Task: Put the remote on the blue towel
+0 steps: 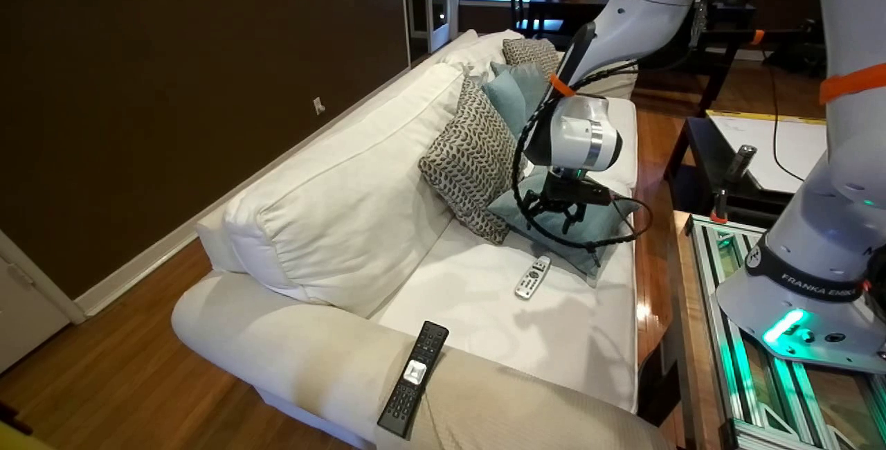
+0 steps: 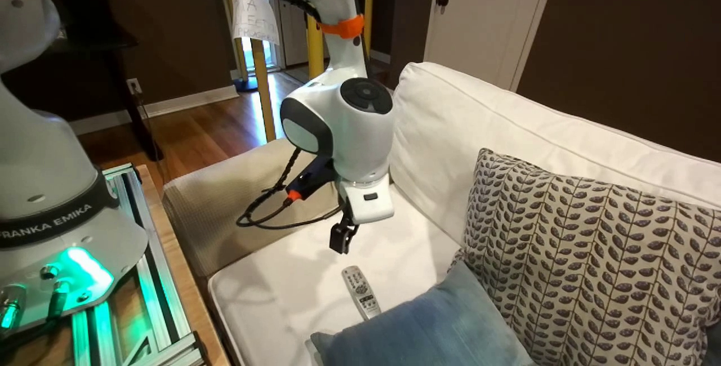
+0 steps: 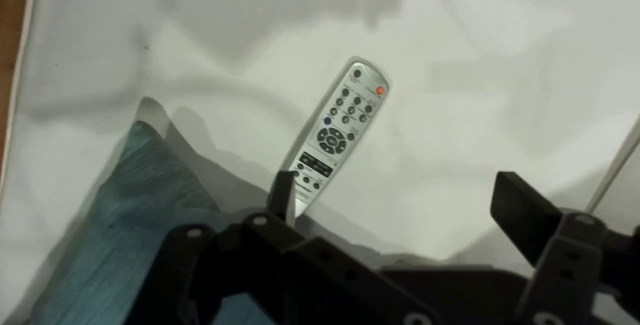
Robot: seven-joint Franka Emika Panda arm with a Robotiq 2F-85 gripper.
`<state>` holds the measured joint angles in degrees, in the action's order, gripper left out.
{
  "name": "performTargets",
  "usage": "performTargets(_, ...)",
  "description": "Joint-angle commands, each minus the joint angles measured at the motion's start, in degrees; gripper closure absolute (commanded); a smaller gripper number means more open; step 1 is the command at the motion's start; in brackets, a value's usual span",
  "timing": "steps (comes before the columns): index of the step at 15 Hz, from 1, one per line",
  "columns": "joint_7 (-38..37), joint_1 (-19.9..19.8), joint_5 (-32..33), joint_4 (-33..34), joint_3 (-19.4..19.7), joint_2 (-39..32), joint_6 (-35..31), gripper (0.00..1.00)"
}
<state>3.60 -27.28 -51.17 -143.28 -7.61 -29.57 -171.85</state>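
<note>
Silver-grey remote [image 3: 334,135]: lying face up on the white seat cushion [image 1: 471,291], dark buttons showing, one orange-red button [image 3: 380,90] close to an end; just beside the blue throw pillow [image 2: 434,326], whether touching cannot be told.
Jaws: spread wide, holding nothing, in the air above the seat cushion; in the wrist view one jaw hides part of the silver-grey remote's lower end.
Blue throw pillow: plain and plump, resting on the seat cushion just beside a leaf-patterned pillow [image 2: 586,259] that leans on the sofa back [image 1: 346,194].
Farther along the sofa: two more teal pillows [image 1: 507,100] and a second patterned pillow [image 1: 529,54].
Black remote [image 1: 414,379]: longer than the silver-grey one, pale square pad in its middle, lying on the padded armrest [image 1: 297,339], well apart from the jaws.
Panda arm [image 2: 360,135]: white with orange bands [image 2: 343,27], its base [image 1: 747,304] on an aluminium frame [image 1: 713,284] above a wooden tabletop [image 1: 691,311] beside the sofa; a green light [image 1: 785,325] glows on the base.
Black cable [image 1: 517,176]: looping out beside the arm in both exterior views.
Background: dark brown wall [image 1: 173,55]; white door [image 2: 490,11] with a dark knob [image 2: 443,0].
</note>
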Motion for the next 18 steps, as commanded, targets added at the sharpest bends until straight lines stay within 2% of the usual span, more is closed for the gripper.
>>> performTargets(1,-0.21,-1.28,-1.25,-2.37,0.03,-3.18,0.38,0.0)
performTargets(2,-0.29,-0.34,-0.08,-1.54,0.29,-1.61,0.01,0.0)
performTargets(9,-0.29,-1.01,-0.08,-2.26,0.29,-3.32,0.0,0.0)
performTargets(11,-0.59,0.15,3.28,-2.13,3.44,-3.12,2.45,0.0)
performTargets(14,-1.25,2.22,7.32,-0.55,8.25,-5.65,2.02,0.0)
performTargets(16,-0.72,1.95,8.46,1.8,9.11,-7.86,1.88,0.0)
performTargets(18,-0.56,1.14,8.43,4.83,7.86,-10.12,2.61,0.0)
